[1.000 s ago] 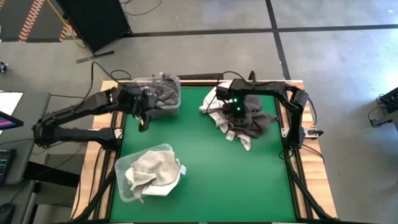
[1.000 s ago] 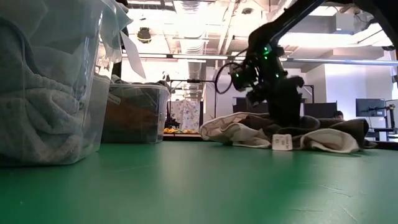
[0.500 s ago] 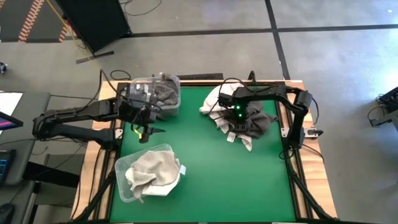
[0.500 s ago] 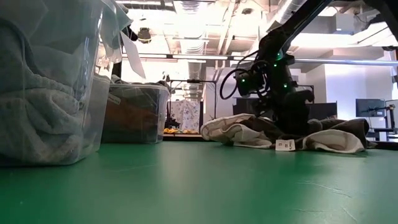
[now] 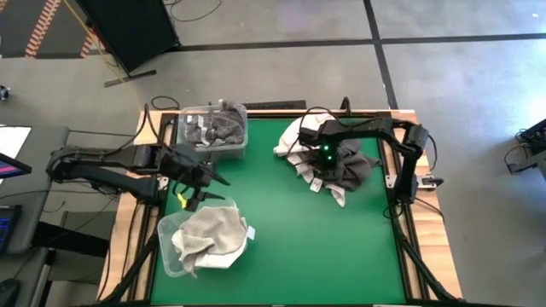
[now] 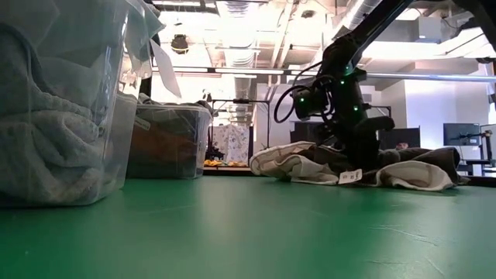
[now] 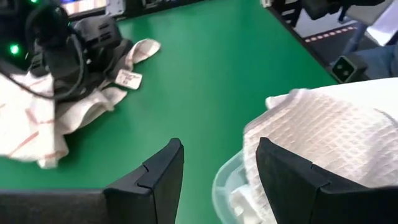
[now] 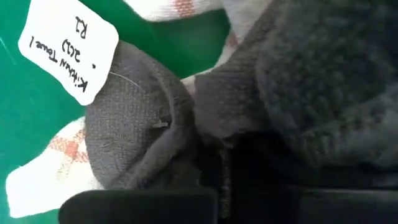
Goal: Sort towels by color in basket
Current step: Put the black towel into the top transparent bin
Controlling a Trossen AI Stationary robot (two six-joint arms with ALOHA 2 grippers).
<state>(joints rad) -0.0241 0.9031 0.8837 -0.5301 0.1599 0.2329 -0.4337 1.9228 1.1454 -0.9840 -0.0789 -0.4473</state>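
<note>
The right gripper [image 5: 325, 167] is down in the heap of towels [image 5: 328, 164] at the far right of the green table [image 5: 299, 247], and its fingers are pinched tight on a fold of the dark grey towel [image 8: 298, 81]; the wrist view shows the grey cloth bunched right at the fingertips, with a white paper tag [image 8: 67, 51] lying just beside it over the green tabletop. From table height the arm stands planted in the pile, cream and grey cloth spread around it. Over on the left, the left gripper [image 5: 198, 181] hovers between the two clear bins, jaws apart and holding nothing. The far bin [image 5: 213, 132] holds dark grey towels; the near bin [image 5: 205, 237] holds a pale waffle-weave towel [image 7: 323, 143], seen just past the left fingers [image 7: 155, 177].
</note>
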